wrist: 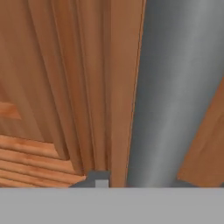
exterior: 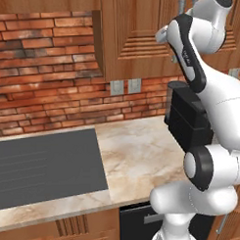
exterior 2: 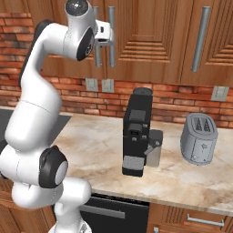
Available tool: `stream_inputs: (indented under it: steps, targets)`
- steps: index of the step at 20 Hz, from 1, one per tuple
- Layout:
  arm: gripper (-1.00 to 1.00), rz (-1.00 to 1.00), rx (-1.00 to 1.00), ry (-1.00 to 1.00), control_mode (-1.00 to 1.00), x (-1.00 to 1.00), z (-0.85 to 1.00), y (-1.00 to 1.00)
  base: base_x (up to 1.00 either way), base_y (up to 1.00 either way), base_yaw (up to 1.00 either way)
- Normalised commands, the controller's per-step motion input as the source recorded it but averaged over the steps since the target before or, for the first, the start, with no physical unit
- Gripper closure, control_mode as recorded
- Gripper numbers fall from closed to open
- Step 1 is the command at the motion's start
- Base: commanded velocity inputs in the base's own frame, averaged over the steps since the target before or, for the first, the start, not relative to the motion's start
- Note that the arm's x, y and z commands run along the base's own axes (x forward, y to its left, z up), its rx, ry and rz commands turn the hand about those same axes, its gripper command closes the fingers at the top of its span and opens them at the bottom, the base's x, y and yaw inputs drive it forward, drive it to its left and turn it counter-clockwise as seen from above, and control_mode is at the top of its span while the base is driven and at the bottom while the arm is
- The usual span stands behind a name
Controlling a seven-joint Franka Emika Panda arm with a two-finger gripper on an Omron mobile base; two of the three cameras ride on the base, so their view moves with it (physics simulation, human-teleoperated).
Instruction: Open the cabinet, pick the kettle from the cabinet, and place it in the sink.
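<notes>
Reddish-brown wood of the cabinet [exterior 2: 150, 41] sits right in front of the end effector [exterior 2: 105, 34], which is raised against the closed double doors. In the hand view a grey bar handle [wrist: 175, 96] runs lengthwise just beyond the end effector, with the raised-panel door [wrist: 65, 87] beside it. From the right base view the end effector is at the pair of vertical handles [exterior 2: 112, 38] where the two doors meet, but the fingers are too small and hidden to tell how far apart they stand or whether they have hold of a bar. Well below the end effector on the marble desk [exterior 2: 100, 150] stands a black coffee machine [exterior 2: 139, 132], and farther off to its right a grey toaster [exterior 2: 199, 139]. Below and to its left lies the sink's dark draining board. Brick wall [exterior: 42, 71] spans under the cabinet.
</notes>
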Motion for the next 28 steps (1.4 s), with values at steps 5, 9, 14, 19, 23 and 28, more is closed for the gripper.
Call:
stream_inputs:
  steps: [5,9,14,19,23,28]
  targets:
    - [1.0,0.12,0.05,0.0,-1.0,-0.33,0.0,0.18,0.0,0.0,0.0]
    - [1.0,0.12,0.03,0.0,-1.0,-0.36,0.0,0.18,0.0,0.0,0.0]
    - [1.0,0.09,0.0,0.0,-1.0,-0.39,0.02,0.17,0.0,0.0,0.0]
    - [1.0,0.05,0.0,0.0,-1.0,-0.37,0.04,0.22,0.0,0.0,0.0]
    - [1.0,0.03,0.0,0.0,-1.0,-0.33,0.07,0.28,0.0,0.0,0.0]
    - [1.0,0.02,0.0,0.0,-1.0,-0.33,0.07,0.27,0.0,0.0,0.0]
